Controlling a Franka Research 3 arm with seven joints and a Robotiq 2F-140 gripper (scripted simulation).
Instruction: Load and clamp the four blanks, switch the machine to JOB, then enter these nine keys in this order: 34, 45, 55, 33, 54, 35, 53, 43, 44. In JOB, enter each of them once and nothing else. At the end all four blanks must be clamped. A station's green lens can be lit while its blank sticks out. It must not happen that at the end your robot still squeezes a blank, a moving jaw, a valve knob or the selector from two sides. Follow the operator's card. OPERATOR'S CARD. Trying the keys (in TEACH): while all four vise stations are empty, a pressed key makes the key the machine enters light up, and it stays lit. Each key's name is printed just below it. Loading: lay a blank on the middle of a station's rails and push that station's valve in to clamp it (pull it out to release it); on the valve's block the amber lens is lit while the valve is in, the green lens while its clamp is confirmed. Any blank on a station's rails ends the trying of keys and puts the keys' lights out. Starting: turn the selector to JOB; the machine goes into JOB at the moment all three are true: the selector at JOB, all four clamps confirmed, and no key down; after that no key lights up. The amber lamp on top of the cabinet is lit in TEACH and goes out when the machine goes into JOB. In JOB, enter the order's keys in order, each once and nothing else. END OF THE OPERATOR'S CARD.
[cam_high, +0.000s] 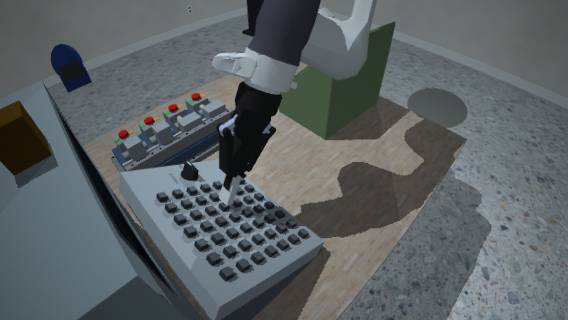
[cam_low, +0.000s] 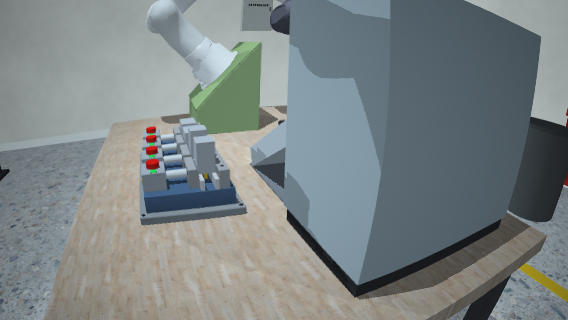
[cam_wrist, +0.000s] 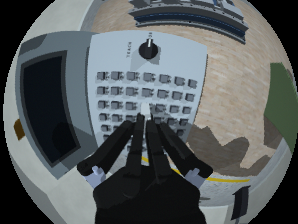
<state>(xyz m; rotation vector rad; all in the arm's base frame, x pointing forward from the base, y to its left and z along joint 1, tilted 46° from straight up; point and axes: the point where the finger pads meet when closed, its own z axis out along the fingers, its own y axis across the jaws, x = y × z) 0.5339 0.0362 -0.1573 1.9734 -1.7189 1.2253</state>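
My gripper (cam_high: 228, 196) (cam_wrist: 144, 108) is shut, its pale tip over the fourth key of the third row from the selector. Whether it touches is unclear. The key panel (cam_high: 144, 186) (cam_wrist: 110, 54) shows dark keys, none visibly lit; some are hidden. The selector (cam_high: 189, 171) (cam_wrist: 148, 50) points at JOB. The vise stations hold grey blanks, including one at the near end (cam_high: 133, 148) (cam_low: 205, 155); exact seating is hard to tell. Their red-topped valves (cam_high: 123, 134) (cam_low: 152, 164) look in, with green and amber lenses lit. The cabinet-top amber lamp (cam_high: 24, 142) looks dull and unlit.
The cabinet (cam_high: 45, 225) (cam_low: 340, 150) stands beside the key panel and hides it in the exterior view. The green arm pedestal (cam_high: 327, 102) (cam_low: 232, 100) stands at the table's other end. The vise base (cam_low: 190, 197) lies beyond the selector side of the panel.
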